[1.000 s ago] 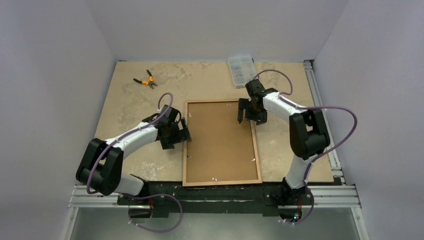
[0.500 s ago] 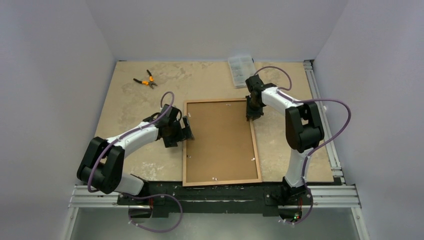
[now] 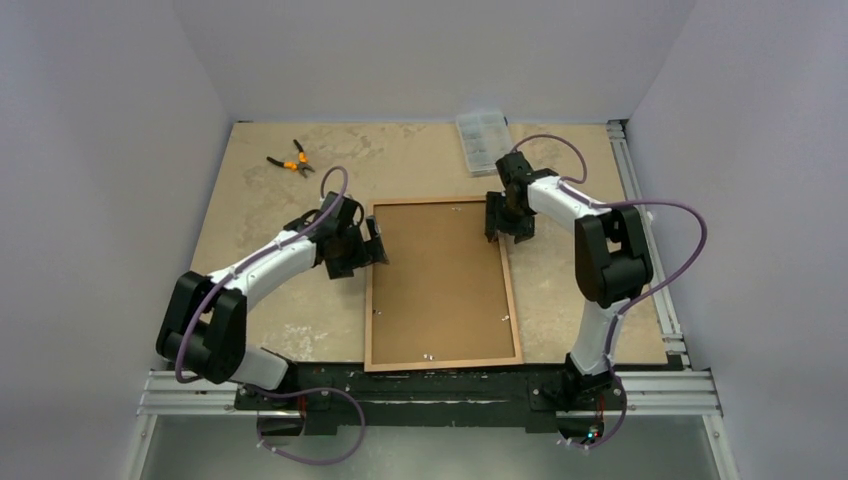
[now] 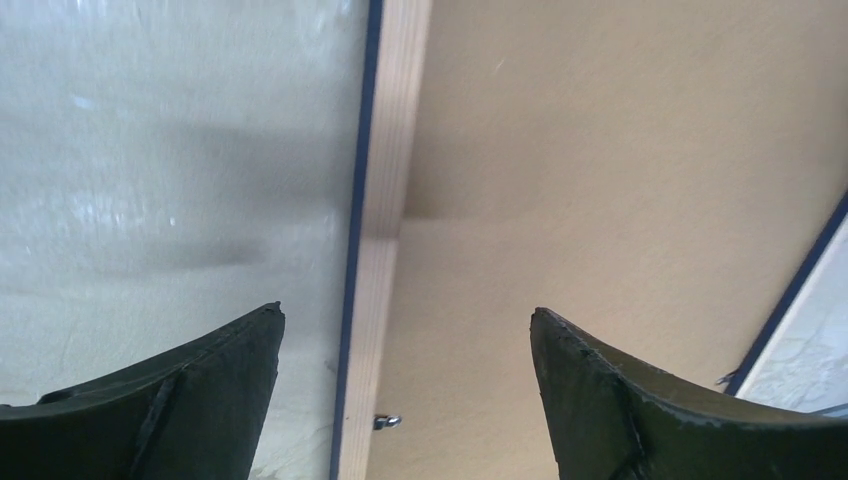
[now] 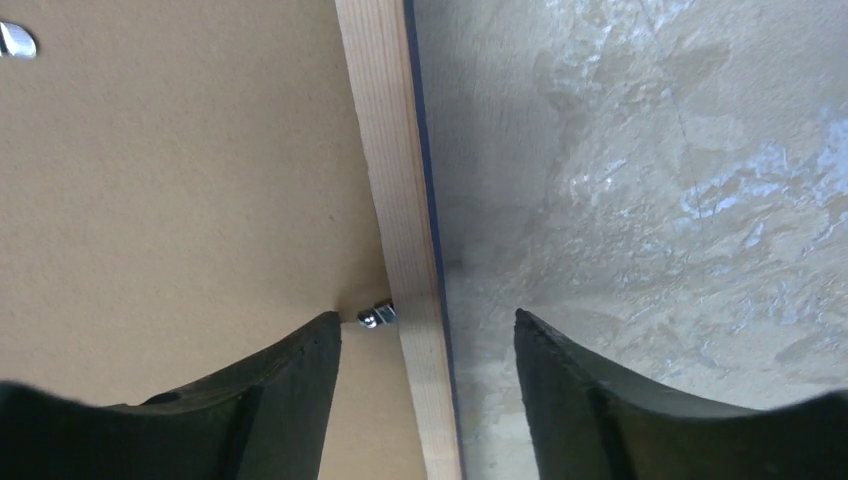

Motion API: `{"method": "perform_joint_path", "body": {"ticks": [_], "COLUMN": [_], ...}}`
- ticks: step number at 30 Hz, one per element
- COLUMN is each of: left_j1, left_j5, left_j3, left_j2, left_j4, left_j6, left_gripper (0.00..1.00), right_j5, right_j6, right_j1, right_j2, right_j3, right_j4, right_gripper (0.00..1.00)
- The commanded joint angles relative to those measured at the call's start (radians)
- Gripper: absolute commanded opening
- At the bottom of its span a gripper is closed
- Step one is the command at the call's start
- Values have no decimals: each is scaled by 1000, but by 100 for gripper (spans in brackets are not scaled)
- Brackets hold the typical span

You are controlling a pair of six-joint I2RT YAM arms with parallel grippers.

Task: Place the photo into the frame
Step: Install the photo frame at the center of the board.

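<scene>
Top external: high above near edge, looks down over whole table (image 3: 400, 165). Left wrist: very close, looks down past own fingers (image 4: 190, 400) at frame (image 4: 385, 200) left rail. Right wrist: equally close, right rail. All share frame.

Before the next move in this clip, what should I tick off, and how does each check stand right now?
1. Frame lies flat, wood side up: ok.
2. Left hand open, astride the left rail: ok.
3. Right hand open, astride the right rail beside a metal tab: ok.
4. Backing board cleared out of the frame: not ok, it sits inside.
5. Photo located: cannot tell, no view shows it.
</scene>
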Motion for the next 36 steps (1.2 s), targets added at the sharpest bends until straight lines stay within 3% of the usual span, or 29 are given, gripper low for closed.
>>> {"method": "perform_joint_path", "body": {"ticks": [1,3,5,11,25,32,36], "left_j1": [30,36,40,47,61,66,70], "left_j5": [-21,-30,-48,-127,-162,-194,-182], "left_j3": [127,179,233,378,714,767,763], "left_j2": [45,82,123,266,593,650,674], "left_j4": [-13,-32,-58,-120,-265,-328,-325], "left_j6": [41,50,56,60,108,126,137], "left_gripper": [91,91,90,84,71,53,29], "right_j5": [-69,-105,-125,-169,-192,-193,-192], "right_j6": [4,6,8,7,1,-3,-3], "right_j1": [-32,-42,-43,-44,-44,-43,-46], "right_j2": [-92,-120,-142,-158,-174,-172,-173], "right_j3": [-34,-55,-68,-116,-157,-149,-151], "right_j4": [27,41,44,60,63,55,55], "right_gripper": [72,83,86,87,87,87,87]}}
